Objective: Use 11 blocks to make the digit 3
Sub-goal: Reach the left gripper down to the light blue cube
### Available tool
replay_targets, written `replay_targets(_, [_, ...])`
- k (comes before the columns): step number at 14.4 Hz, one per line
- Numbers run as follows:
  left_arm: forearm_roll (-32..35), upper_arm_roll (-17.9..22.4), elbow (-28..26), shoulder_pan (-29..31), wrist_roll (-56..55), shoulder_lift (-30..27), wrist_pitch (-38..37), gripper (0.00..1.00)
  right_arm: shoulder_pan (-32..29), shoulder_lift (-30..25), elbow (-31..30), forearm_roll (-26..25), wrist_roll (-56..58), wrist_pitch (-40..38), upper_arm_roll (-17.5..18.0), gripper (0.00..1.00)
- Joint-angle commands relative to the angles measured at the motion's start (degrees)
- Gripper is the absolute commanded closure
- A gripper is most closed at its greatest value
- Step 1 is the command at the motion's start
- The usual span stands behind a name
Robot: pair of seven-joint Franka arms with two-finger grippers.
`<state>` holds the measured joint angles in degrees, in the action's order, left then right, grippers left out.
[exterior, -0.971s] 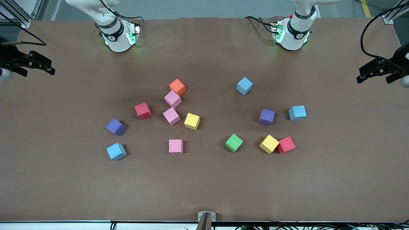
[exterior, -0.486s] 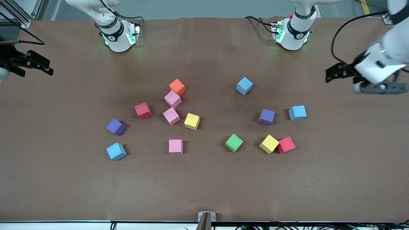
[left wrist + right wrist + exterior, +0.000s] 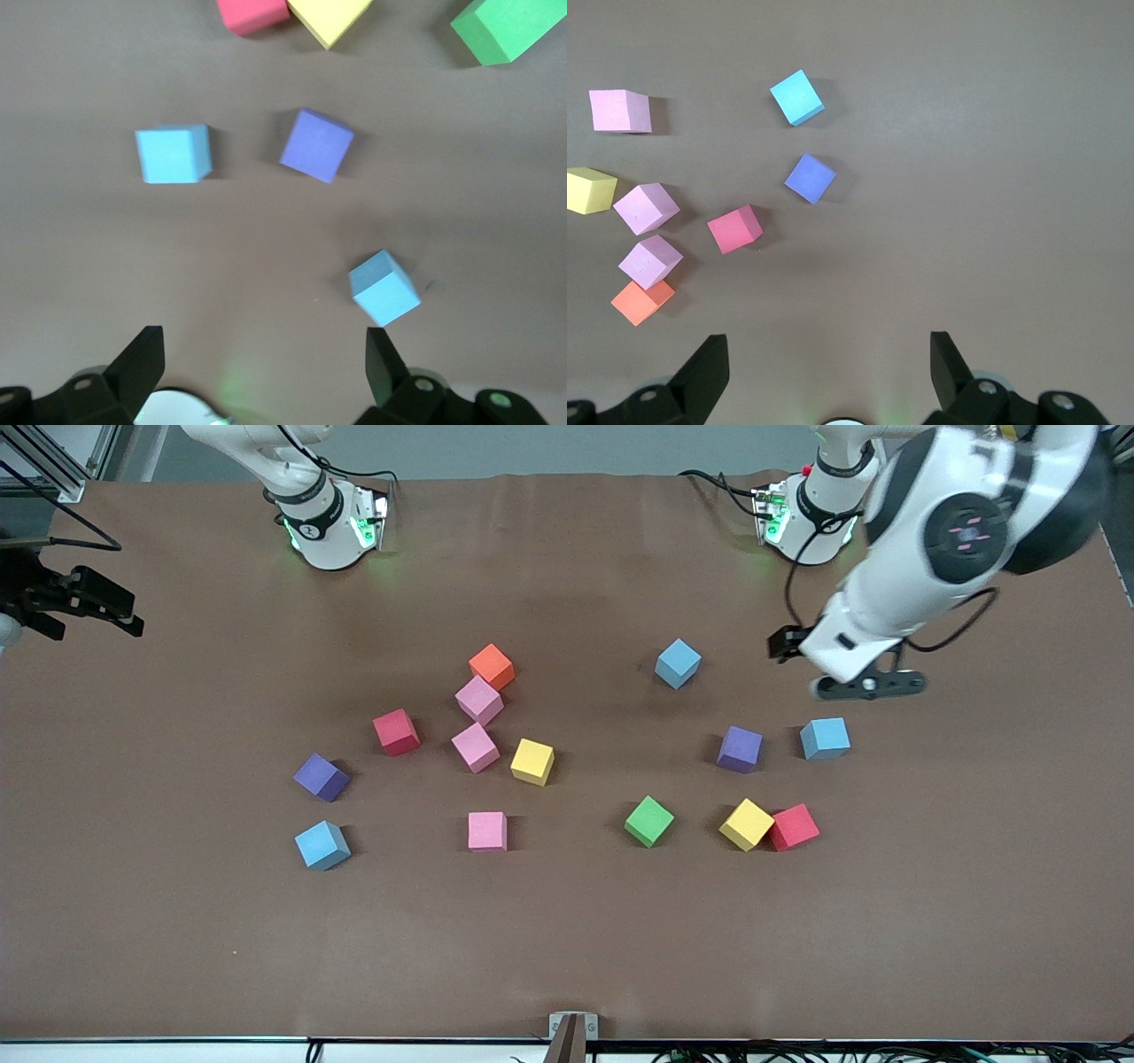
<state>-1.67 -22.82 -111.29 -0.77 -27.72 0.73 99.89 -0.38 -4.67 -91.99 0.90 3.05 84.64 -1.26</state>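
Several foam blocks lie scattered and apart on the brown table; no figure of a digit 3 shows. Toward the left arm's end are a light blue block (image 3: 678,662), a purple one (image 3: 740,748), another light blue one (image 3: 825,738), a green one (image 3: 649,821), a yellow one (image 3: 746,825) and a red one (image 3: 794,826) touching it. My left gripper (image 3: 866,684) (image 3: 263,356) is open and empty, up over bare table beside the light blue (image 3: 174,153) (image 3: 384,287) and purple (image 3: 316,145) blocks. My right gripper (image 3: 62,600) (image 3: 828,359) waits open and empty at its table end.
Toward the right arm's end lie orange (image 3: 491,666), pink (image 3: 479,700) (image 3: 475,747) (image 3: 487,831), yellow (image 3: 532,762), red (image 3: 396,732), purple (image 3: 321,777) and light blue (image 3: 322,845) blocks. The arm bases (image 3: 330,522) (image 3: 811,514) stand along the table's edge farthest from the front camera.
My left arm has swung in from its table end to over the blocks there. The right arm has hardly moved. No block has moved.
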Motion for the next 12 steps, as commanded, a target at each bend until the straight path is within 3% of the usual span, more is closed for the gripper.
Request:
replay_targets(1, [-1.0, -4.3, -8.4, 0.6, -8.2, -2.1, 8.2, 0.00, -0.7, -1.2, -0.6, -0.5, 0.8, -0.3, 0.5, 0.00])
replay_targets(6, [-1.0, -13.2, -18.9, 0.5, -33.0, -1.4, 25.1, 0.00, -0.8, -1.1, 0.0, -0.5, 0.1, -0.7, 0.4, 0.00])
replay_targets(12, [-1.1, -17.8, -30.5, 0.1, -51.7, 0.5, 43.2, 0.00, -1.0, 0.4, 0.1, -0.5, 0.0, -0.6, 0.3, 0.00])
